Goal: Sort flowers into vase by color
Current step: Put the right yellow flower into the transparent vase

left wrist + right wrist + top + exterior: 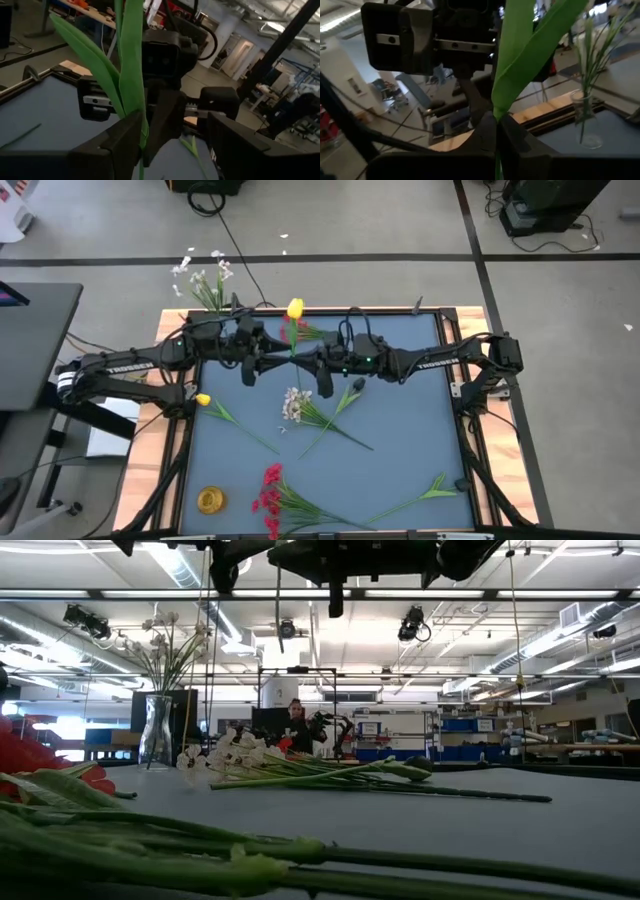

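Yellow flower [294,310], right pincer [297,357] clamped on stem

i'm working in a big open robotics lab or industrial workshop hall. overhead i see exposed ducts [60,625], ceiling lights [288,628] and long strip lighting. behind the blue-topped table [590,820] stand workbenches [590,748] and blue storage bins [460,725], and a person [297,725] sits at another station. from above, the concrete floor [560,300] carries dark tape lines and loose cables [207,200].
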Available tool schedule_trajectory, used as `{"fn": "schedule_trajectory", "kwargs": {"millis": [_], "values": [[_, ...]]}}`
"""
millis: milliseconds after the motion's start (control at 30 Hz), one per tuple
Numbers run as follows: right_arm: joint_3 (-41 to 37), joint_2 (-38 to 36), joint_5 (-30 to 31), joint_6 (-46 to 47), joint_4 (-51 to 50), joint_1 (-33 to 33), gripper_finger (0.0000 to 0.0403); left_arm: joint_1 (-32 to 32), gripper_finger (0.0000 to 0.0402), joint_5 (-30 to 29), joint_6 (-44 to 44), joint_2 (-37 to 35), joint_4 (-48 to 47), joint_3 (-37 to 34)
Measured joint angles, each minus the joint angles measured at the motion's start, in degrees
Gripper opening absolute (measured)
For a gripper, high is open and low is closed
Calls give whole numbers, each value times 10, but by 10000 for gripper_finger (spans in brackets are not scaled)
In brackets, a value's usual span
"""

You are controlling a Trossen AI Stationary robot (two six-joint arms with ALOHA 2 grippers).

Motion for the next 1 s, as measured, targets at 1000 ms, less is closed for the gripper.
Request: {"fn": "schedule_trajectory", "kwargs": {"millis": [1000], "values": [[1,-1,-89,-46,31,-30,9,0,136,-20,20,37,65,-1]]}}
